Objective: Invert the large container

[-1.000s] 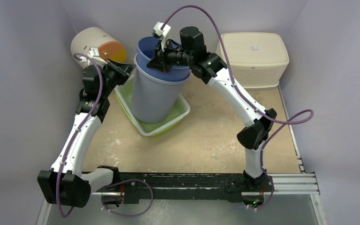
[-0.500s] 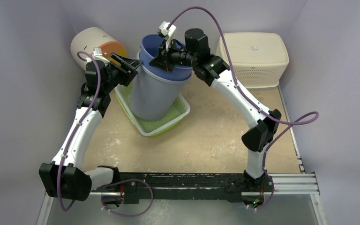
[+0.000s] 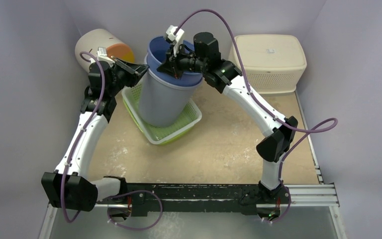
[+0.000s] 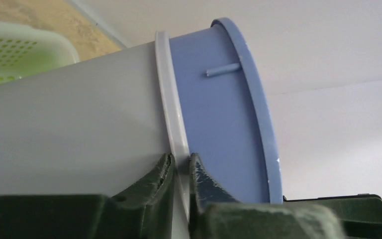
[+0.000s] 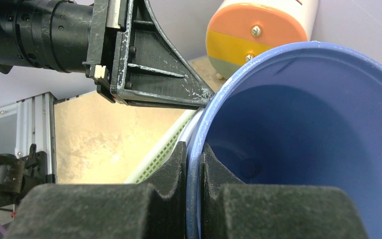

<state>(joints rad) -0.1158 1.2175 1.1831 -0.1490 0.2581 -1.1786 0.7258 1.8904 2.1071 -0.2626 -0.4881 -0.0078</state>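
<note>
The large container (image 3: 164, 102), a pale grey bucket, stands tilted in a green basket (image 3: 191, 117) with a blue bucket (image 3: 155, 50) nested inside it. My left gripper (image 3: 142, 69) comes from the left. In the left wrist view its jaws (image 4: 180, 162) pinch the grey rim (image 4: 169, 99), just below the blue bucket's wall (image 4: 214, 124). My right gripper (image 3: 171, 67) reaches in from the front right. In the right wrist view it (image 5: 194, 152) is shut on the blue bucket's rim (image 5: 303, 124), one finger inside and one outside.
A white cylinder with an orange end (image 3: 99, 45) lies at the back left, close behind the left gripper. A cream lidded basket (image 3: 271, 59) sits at the back right. Purple walls close in the left, back and right sides.
The left gripper opened, shifted slightly at the grey rim and closed around it. The right gripper kept its hold on the blue rim and shifted slightly.
</note>
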